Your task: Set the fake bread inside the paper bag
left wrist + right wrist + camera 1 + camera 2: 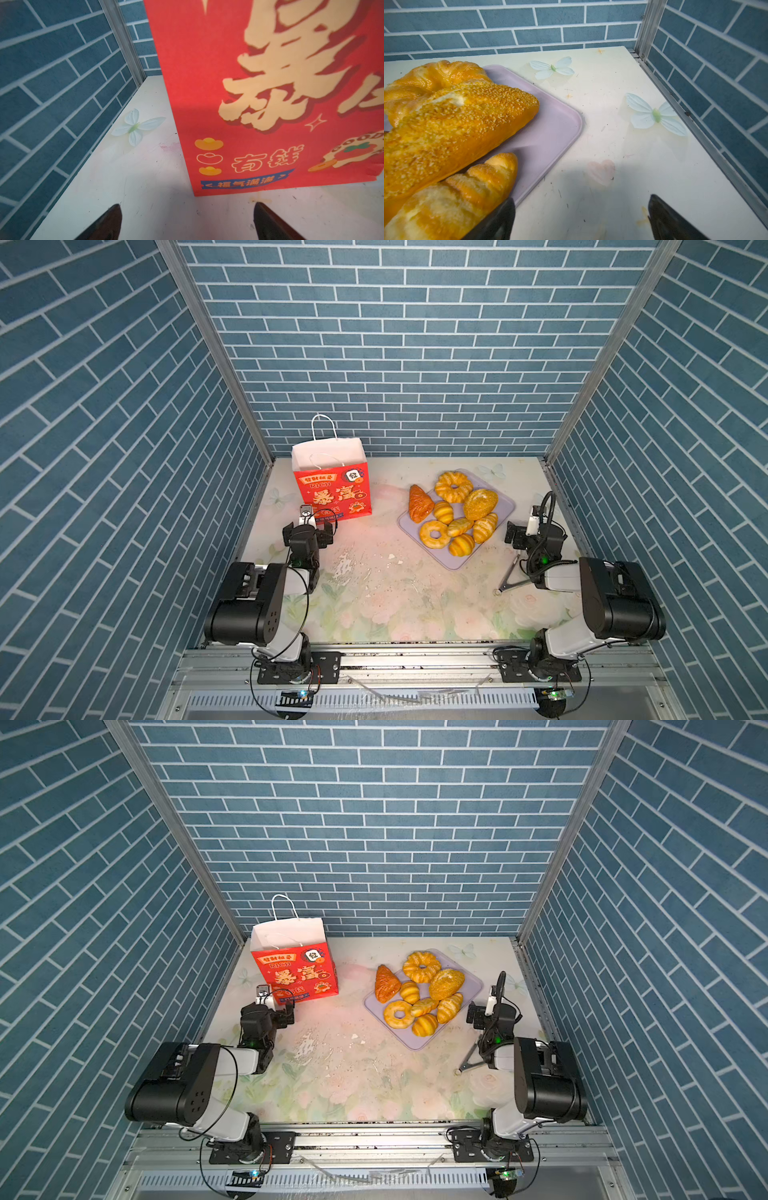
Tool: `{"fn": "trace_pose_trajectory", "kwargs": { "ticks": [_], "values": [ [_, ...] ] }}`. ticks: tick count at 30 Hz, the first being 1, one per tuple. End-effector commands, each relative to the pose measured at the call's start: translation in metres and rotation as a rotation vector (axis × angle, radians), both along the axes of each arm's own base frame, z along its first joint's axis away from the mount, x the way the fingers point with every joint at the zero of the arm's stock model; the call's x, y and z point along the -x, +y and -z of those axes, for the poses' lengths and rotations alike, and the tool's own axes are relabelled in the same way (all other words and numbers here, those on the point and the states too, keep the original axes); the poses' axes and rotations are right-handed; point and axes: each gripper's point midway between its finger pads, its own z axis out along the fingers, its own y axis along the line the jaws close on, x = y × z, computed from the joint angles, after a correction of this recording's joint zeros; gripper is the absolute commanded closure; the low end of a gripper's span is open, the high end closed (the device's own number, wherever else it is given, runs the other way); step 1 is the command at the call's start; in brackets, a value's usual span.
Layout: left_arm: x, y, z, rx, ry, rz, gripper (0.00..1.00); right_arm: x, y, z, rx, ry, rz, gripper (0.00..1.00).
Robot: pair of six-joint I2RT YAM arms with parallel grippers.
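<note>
The red paper bag (pixel 332 485) (pixel 296 973) stands upright and open at the back left, white lining and cord handles showing. The fake bread lies piled on a lilac tray (pixel 451 561) (pixel 410 1042) at the right: a speckled loaf (pixel 480 504) (pixel 456 128), a red-brown croissant (pixel 419 504), ring donuts (pixel 453 486) and small ridged rolls (pixel 484 526). My left gripper (pixel 308 531) (pixel 187 205) is open just before the bag's (pixel 270 104) front bottom corner, holding nothing. My right gripper (pixel 534 537) (pixel 581 198) is open beside the tray's (pixel 550 133) right edge, one finger next to a roll (pixel 452 199).
Metal tongs (pixel 509 578) (pixel 469 1060) lie on the table before the right arm. Blue brick walls with aluminium posts close in the left, back and right. A worn, crumb-strewn patch (pixel 345 564) marks the floral tabletop between the arms.
</note>
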Motion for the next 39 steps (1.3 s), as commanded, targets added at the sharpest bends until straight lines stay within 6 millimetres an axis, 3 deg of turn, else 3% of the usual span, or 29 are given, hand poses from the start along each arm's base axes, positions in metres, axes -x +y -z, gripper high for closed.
{"fn": "trace_pose_trajectory", "kwargs": {
  "ticks": [1, 31, 39],
  "values": [
    [-0.003, -0.001, -0.004, -0.006, -0.008, 0.001, 0.0, -0.006, 0.0, -0.007, 0.0, -0.024, -0.004, 0.01],
    [-0.004, -0.001, -0.004, -0.006, -0.009, 0.0, 0.0, -0.006, 0.0, -0.009, -0.002, -0.029, -0.004, 0.01],
    [0.011, 0.011, -0.021, -0.003, -0.083, -0.076, 0.01, 0.014, -0.003, -0.037, 0.009, -0.137, 0.022, 0.05]
  ]
}}
